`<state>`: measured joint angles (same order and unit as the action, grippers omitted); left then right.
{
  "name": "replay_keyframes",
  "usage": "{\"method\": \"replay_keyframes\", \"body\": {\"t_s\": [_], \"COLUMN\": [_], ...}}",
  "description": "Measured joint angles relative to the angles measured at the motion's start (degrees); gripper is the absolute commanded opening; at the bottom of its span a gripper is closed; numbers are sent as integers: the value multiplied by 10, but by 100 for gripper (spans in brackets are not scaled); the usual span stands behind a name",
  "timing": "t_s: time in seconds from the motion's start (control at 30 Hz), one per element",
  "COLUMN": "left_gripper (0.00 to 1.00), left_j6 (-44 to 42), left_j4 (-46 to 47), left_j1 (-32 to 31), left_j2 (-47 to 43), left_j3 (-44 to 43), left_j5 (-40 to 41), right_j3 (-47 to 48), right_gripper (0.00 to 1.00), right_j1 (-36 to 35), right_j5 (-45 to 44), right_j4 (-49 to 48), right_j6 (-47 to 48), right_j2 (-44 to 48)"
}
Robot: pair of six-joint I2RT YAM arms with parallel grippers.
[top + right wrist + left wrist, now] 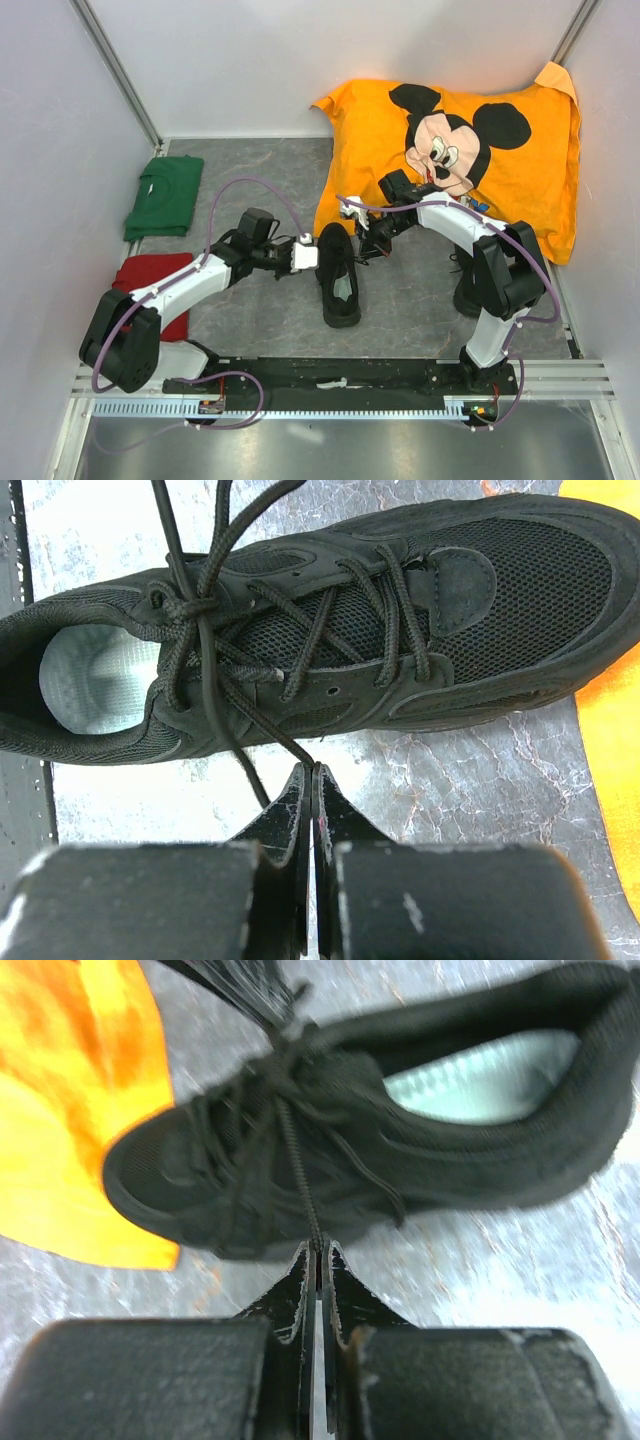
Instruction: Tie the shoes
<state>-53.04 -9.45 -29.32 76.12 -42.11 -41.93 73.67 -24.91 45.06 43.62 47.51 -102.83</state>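
Note:
One black shoe (339, 275) lies mid-table on the grey mat, toe pointing away from the arms. My left gripper (316, 257) sits at its left side. In the left wrist view that gripper (318, 1252) is shut on a thin black lace (298, 1185) that runs taut up to the shoe (420, 1150). My right gripper (366, 243) is at the shoe's right side. In the right wrist view the right gripper (312, 772) is shut on another lace strand (268, 723) coming from a crossing of laces (190, 610) on the shoe (480, 610). A dark shape (466, 285), mostly hidden behind the right arm, may be the other shoe.
An orange Mickey Mouse cloth (500, 170) covers the back right, its edge close to the shoe's toe. A folded green garment (165, 195) and a red one (150, 272) lie at the left. White walls close in on both sides.

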Motion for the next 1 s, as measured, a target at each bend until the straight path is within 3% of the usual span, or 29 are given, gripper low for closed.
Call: {"method": "replay_keyframes", "body": {"t_s": [0.27,0.3,0.37,0.43,0.5,0.57,0.63,0.73,0.77,0.87,0.9,0.93,1.0], "left_gripper": [2,2,2,1,2,2,2,2,2,13,20,33,39], "left_j6": [-31,-34,-42,-50,-56,-60,-64,-67,-68,-73,-77,-81,-84], "left_j4": [-47,-50,-56,-60,-66,-68,-70,-72,-72,-72,-75,-77,-79], "left_j1": [12,13,15,15,15,15,15,15,15,15,15,15,18], "left_j2": [-25,-27,-33,-36,-36,-36,-32,-13,-7,3,3,3,2], "left_j3": [27,29,35,38,38,38,36,25,21,16,16,16,16], "left_j5": [18,20,24,25,24,23,21,13,12,12,12,11,9], "right_j3": [0,0,0,1,1,2,4,14,18,30,33,34,34], "right_gripper": [0,3,23,27,43,44,43,20,2,0,0,0,0], "right_j1": [0,0,0,0,0,0,0,0,0,0,0,0,0], "right_j5": [-5,-5,-5,-3,1,3,4,6,6,7,7,7,7], "right_j4": [-2,-2,-2,-3,-2,-2,-2,6,11,22,25,27,30], "right_j6": [-19,-22,-26,-28,-26,-21,-15,-2,3,19,22,25,29], "right_j2": [5,6,8,8,9,10,10,10,10,10,10,10,10]}}
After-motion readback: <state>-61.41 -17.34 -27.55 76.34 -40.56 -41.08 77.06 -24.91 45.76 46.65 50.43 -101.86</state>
